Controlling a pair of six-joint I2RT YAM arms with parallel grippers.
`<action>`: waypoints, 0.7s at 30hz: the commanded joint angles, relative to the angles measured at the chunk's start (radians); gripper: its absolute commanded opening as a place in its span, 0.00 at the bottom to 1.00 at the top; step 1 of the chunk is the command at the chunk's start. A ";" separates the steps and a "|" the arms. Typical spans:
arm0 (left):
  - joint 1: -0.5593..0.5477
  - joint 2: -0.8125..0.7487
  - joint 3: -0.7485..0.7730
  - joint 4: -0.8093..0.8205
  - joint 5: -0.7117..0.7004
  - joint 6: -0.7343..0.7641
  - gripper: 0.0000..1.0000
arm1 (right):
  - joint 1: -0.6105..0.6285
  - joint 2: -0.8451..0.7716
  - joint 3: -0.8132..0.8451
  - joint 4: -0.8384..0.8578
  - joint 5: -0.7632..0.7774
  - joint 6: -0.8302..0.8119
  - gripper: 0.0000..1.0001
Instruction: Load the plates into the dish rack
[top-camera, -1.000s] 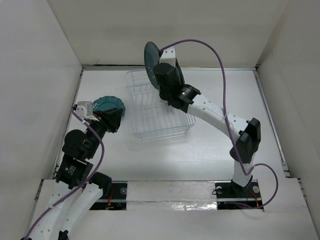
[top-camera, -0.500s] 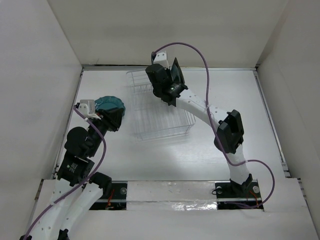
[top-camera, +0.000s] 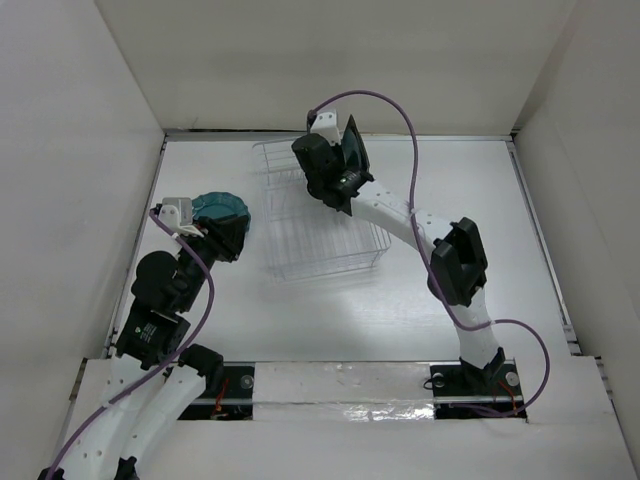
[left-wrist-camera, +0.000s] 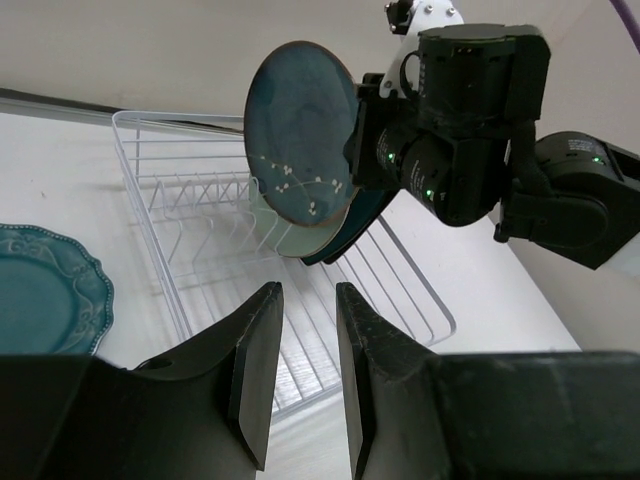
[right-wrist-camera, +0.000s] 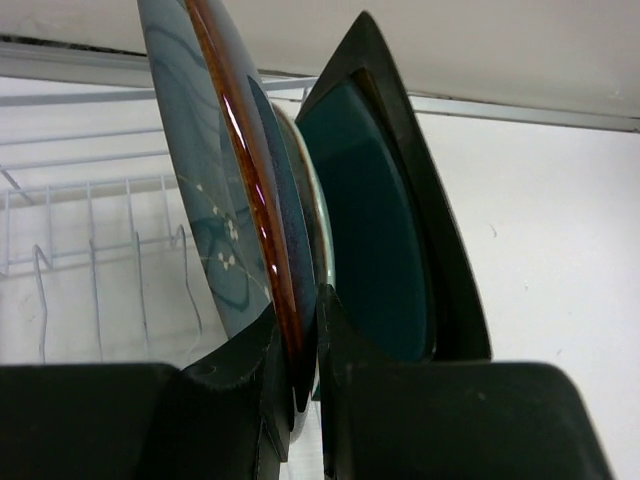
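My right gripper (right-wrist-camera: 305, 345) is shut on the rim of a round grey-teal plate (right-wrist-camera: 210, 200) with white blossom marks and a brown edge, held upright over the far end of the clear dish rack (top-camera: 300, 250). Right behind it stand a pale green plate (right-wrist-camera: 320, 225), a dark teal square plate (right-wrist-camera: 375, 230) and a black square plate (right-wrist-camera: 445, 270). The left wrist view shows the held plate (left-wrist-camera: 300, 135) face-on. A small scalloped teal plate (top-camera: 222, 208) lies flat on the table left of the rack. My left gripper (left-wrist-camera: 303, 350) hovers beside it, open and empty.
White walls enclose the table on the left, back and right. The right arm (top-camera: 455, 260) stretches diagonally over the rack's right side. The rack's wire ribs (left-wrist-camera: 200, 200) stand bare on its near and left portions. A purple cable (top-camera: 400, 110) arcs above the right wrist.
The right arm has swung the round plate down from high over the rack's far end to beside the standing plates. The left arm has barely shifted.
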 joint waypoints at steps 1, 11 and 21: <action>-0.004 0.002 0.010 0.042 -0.017 0.015 0.25 | 0.013 -0.017 0.015 0.145 0.042 0.055 0.00; 0.005 0.023 0.008 0.033 -0.055 0.012 0.25 | 0.042 0.008 -0.059 0.138 0.019 0.126 0.00; 0.028 0.059 0.010 0.044 -0.061 0.006 0.29 | 0.070 0.008 -0.115 0.156 -0.016 0.149 0.36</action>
